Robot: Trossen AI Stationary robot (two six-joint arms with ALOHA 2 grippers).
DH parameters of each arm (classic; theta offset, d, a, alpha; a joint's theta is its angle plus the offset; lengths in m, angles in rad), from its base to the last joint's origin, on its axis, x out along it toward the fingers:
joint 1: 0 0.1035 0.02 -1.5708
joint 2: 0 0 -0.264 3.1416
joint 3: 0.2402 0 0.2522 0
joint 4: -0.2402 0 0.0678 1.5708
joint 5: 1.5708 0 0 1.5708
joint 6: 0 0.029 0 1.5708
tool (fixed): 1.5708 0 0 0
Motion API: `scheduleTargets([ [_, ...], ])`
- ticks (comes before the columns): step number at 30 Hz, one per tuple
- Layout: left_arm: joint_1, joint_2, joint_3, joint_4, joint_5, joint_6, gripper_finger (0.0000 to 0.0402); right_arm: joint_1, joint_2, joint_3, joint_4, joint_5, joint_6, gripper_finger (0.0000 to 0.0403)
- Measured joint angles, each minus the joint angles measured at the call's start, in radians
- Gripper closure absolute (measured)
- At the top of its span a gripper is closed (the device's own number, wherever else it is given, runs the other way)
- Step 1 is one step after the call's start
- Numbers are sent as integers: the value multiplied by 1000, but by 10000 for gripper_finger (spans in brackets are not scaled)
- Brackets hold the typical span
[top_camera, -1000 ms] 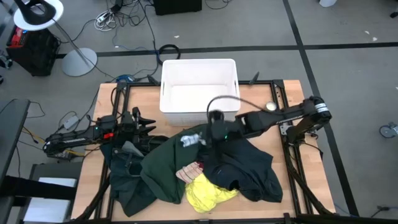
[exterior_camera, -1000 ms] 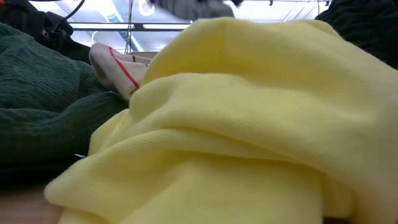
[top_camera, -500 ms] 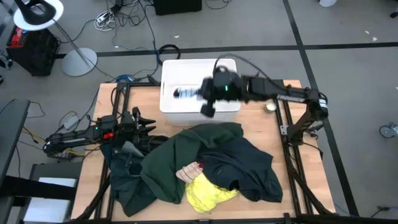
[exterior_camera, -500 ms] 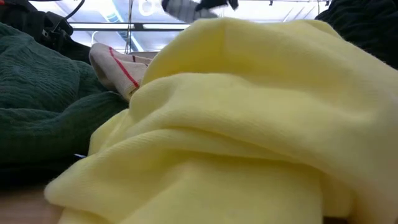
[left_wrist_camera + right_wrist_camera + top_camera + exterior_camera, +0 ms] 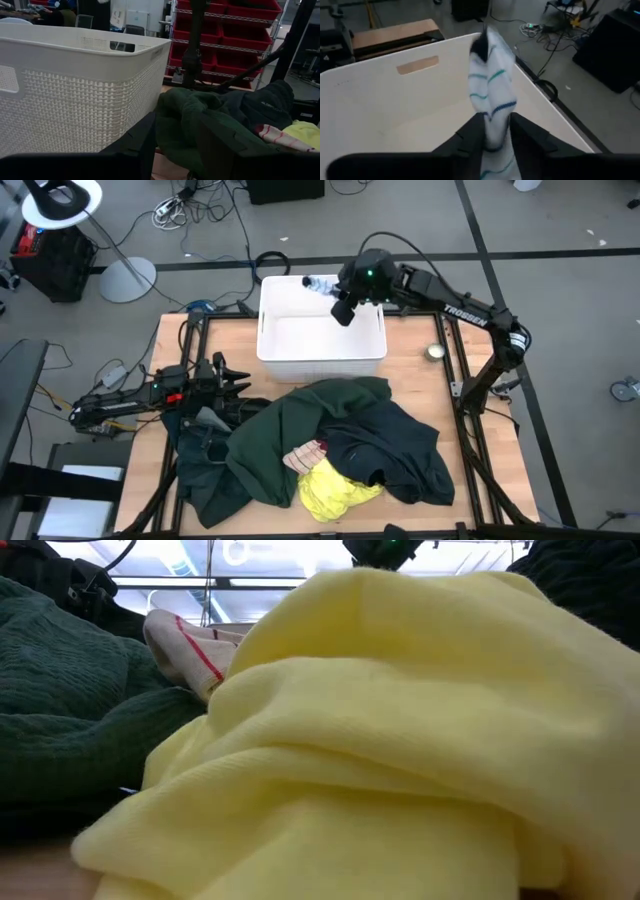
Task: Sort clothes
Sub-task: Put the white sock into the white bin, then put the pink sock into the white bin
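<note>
Since a second ago, the right gripper point(image 5: 340, 302) has swung from the clothes heap to above the far edge of the white rectangular woven-plastic bin point(image 5: 320, 352). A white sock with teal stripes point(image 5: 491, 97) sits between its two fingers, which flank it closely; its free end points over the bin's far wall, with bare bin floor on the near side. That arm stretches leftward from its right-side base. Near the bin lie the large dark green garment point(image 5: 290, 435), dark navy garment point(image 5: 395, 450) and yellow piece point(image 5: 335, 488). At the table's left edge, the left gripper point(image 5: 232, 382) hovers still beside the green fabric, jaws spread.
</note>
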Motion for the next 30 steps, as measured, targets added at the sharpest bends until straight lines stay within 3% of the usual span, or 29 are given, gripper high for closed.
scheduleTargets([
  [8,0,0,0,0,0,0,264,-14,0,0,-14,-14,-23,244],
  [16,0,0,0,0,0,0,264,56,-1,0,-174,-36,68,234],
  [22,0,0,0,0,0,0,264,198,-8,0,-230,-109,205,235],
  [30,0,0,0,0,0,0,264,470,-5,0,-131,-51,365,237],
])
